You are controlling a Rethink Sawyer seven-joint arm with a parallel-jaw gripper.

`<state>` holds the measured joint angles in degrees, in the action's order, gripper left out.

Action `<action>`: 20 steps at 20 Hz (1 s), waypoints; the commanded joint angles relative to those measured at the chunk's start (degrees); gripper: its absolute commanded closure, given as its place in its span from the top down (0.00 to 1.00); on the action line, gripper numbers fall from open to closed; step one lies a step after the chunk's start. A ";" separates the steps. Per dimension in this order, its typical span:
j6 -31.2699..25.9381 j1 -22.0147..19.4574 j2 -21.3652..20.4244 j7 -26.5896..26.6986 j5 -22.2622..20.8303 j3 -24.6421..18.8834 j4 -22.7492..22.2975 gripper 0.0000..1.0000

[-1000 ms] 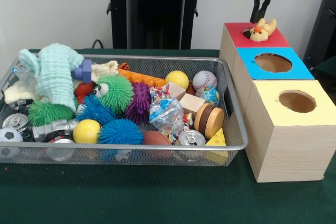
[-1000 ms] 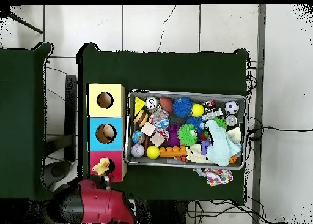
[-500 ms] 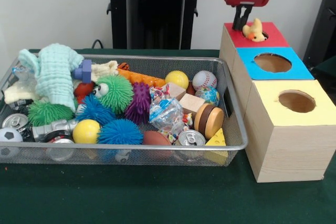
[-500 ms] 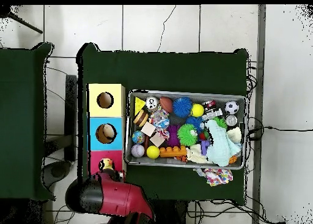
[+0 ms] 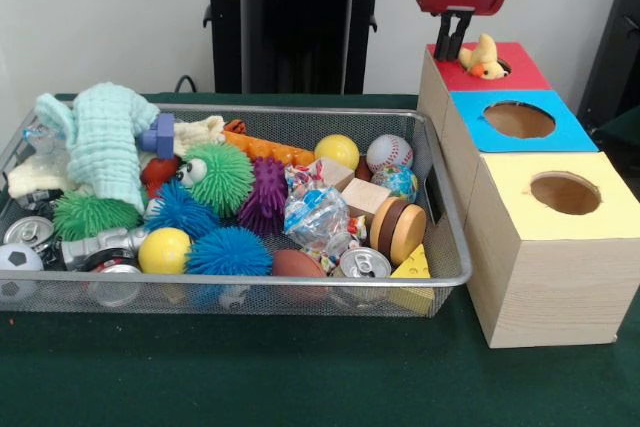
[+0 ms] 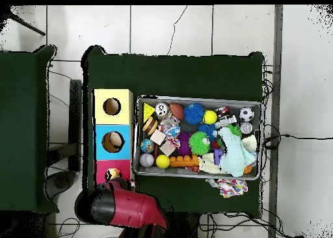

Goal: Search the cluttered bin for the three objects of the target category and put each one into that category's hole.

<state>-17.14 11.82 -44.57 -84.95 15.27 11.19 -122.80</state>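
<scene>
Sitting half in the hole (image 5: 497, 67) of the red box (image 5: 520, 65), the duck (image 5: 482, 57) looks light and squishy, best pinched round the body, while the gripper (image 5: 452, 39) hangs empty just beside it, fingers closed.

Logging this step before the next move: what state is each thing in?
yellow duck: lying at the red-topped box's hole, not dropped in
end effector: beside the duck, not holding it
red-topped box: upright
blue-topped box's hole: unblocked
bin: full of clutter
</scene>
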 commanded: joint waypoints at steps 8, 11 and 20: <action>-3.43 5.30 5.16 -14.21 0.16 4.34 6.23 0.00; -7.00 6.11 2.43 -12.94 -1.30 7.47 5.42 0.00; -18.40 8.86 -2.92 -11.49 -4.21 13.78 8.79 0.00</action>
<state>-27.09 20.74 -45.73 -84.95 13.49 21.81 -120.88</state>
